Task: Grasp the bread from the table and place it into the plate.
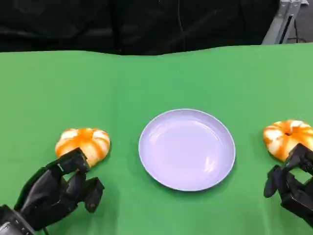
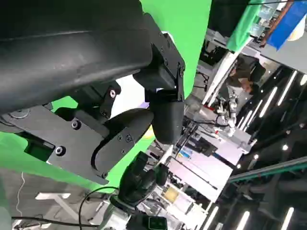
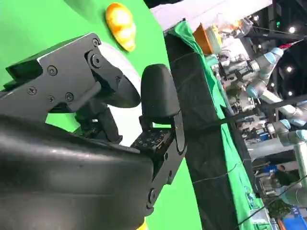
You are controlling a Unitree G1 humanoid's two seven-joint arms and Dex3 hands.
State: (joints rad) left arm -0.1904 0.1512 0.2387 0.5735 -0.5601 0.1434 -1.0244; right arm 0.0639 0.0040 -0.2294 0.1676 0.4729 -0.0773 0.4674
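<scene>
Plate [image 1: 187,149] centre, empty. Bread [image 1: 82,143] at its 9 o'clock, second bread [image 1: 287,137] at 3. Left hand [image 1: 58,188] released, fingertips still short of first bread; right hand [image 1: 292,183] released beside second. Advice: centre palm over bread, close gently, lift clear.

- Our left robot hand [image 1: 58,188] sits low at our left, fingers curled loosely, holding nothing.
- Our right robot hand [image 1: 291,183] mirrors it, empty too.

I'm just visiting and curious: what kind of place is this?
Probably a robotics lab or test hall. A green-covered table holds a plate and bread, and other robot arms stand at cluttered benches under strip lights.
</scene>
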